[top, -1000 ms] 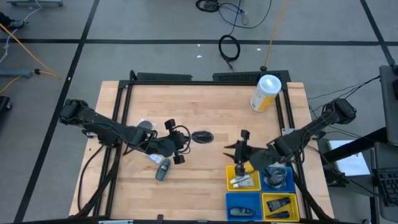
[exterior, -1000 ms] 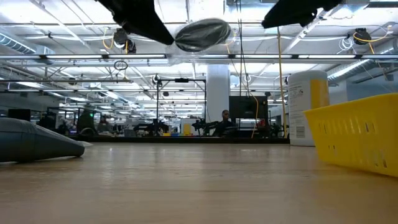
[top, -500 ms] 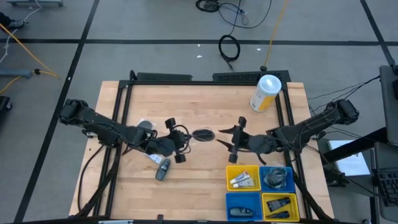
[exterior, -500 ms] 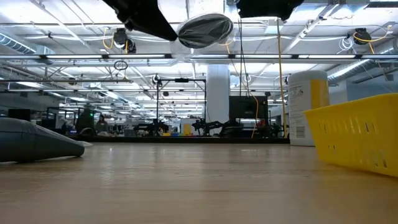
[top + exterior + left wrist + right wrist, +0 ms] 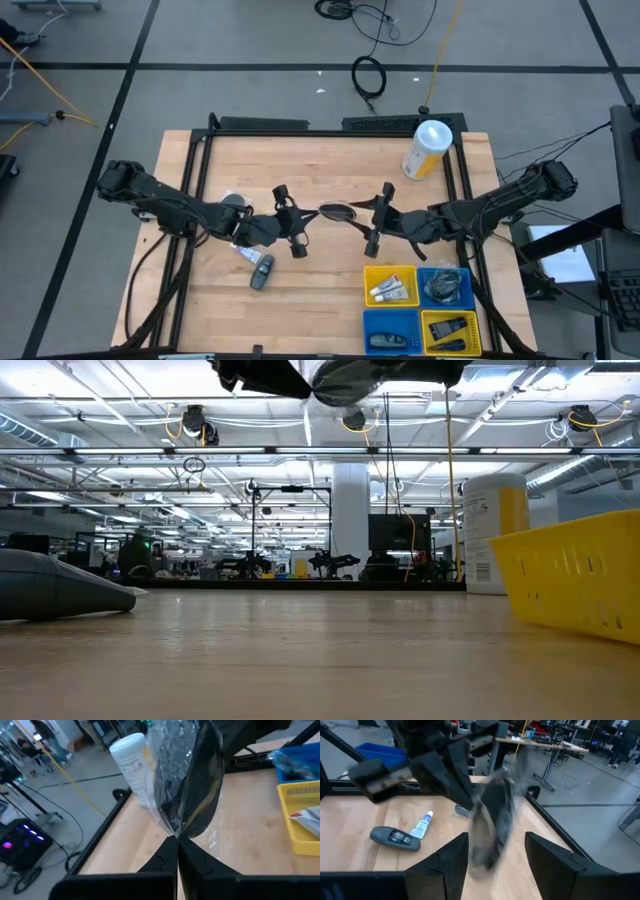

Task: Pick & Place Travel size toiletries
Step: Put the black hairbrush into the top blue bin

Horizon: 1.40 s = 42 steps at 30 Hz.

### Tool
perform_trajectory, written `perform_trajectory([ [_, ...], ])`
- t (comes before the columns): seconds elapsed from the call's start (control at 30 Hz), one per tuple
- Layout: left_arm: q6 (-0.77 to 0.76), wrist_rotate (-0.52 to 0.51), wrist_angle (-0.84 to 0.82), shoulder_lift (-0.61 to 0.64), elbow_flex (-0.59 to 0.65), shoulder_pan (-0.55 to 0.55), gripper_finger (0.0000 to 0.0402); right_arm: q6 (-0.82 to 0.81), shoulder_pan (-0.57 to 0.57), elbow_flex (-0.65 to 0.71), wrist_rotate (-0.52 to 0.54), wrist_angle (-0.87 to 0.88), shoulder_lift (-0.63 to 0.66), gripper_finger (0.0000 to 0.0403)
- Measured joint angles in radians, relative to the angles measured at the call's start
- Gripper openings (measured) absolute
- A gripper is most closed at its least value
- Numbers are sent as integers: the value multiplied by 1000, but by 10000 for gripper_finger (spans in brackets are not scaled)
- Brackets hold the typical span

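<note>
A greyish round piece in clear wrap (image 5: 335, 212) hangs in the air between my two grippers, high over the table's middle. My left gripper (image 5: 312, 214) is shut on it, and in the left wrist view the left gripper (image 5: 178, 851) has the piece (image 5: 192, 785) standing up past its fingertips. My right gripper (image 5: 368, 216) is open. In its wrist view the right gripper (image 5: 495, 865) has one finger on either side of the blurred piece (image 5: 495, 820); I cannot tell whether they touch. A dark grey oblong piece (image 5: 262, 272) and a white tube (image 5: 246, 253) lie on the table. My left gripper pinches the clear wrap's gathered edge (image 5: 175, 831) between its two shut fingers, coming level from the table's left. The round piece is lifted clear of the table and stands out beyond the fingertips toward the right arm.
Four small bins stand near the table's near right corner: a yellow one with tubes (image 5: 390, 287), a blue one (image 5: 446, 286), another blue (image 5: 390, 330) and another yellow (image 5: 451, 328). A white-and-yellow canister (image 5: 427, 148) stands at the far right. A small round item (image 5: 232, 203) lies under the left arm.
My left gripper has carried the wrapped piece up and toward the table's right. My right gripper has swung from above the yellow bin toward the far edge and the left, turning level, until its open fingers stand around the piece.
</note>
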<state>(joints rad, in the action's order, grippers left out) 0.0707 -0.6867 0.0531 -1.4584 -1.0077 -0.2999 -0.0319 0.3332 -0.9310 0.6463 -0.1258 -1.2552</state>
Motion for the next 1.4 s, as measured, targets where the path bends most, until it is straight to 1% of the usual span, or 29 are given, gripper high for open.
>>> perform_trajectory([
  [0.17,95,-4,148,-56,0,21,0,18,-1,0,-1,-34,0,189],
  [0.33,174,-5,273,-103,0,26,0,18,-1,0,4,-29,0,181],
  [0.43,206,-5,300,-112,0,26,0,20,-1,0,4,-26,0,173],
  [0.57,208,-6,308,-110,0,25,0,22,-1,0,5,-26,0,158],
  [0.73,216,-6,311,-110,0,25,0,22,-1,0,6,-17,0,116],
  [0.83,216,-5,310,-110,0,26,0,33,-1,0,7,-16,0,74],
  [0.93,215,-6,311,-110,0,25,0,56,-1,0,6,-16,0,25],
  [1.2,192,-5,308,-110,0,25,7,65,0,0,7,-10,0,23],
  [1.3,171,-4,304,-110,0,26,26,73,0,0,7,-5,0,23],
  [1.4,162,-4,289,-110,0,25,55,72,1,0,7,-2,0,23],
])
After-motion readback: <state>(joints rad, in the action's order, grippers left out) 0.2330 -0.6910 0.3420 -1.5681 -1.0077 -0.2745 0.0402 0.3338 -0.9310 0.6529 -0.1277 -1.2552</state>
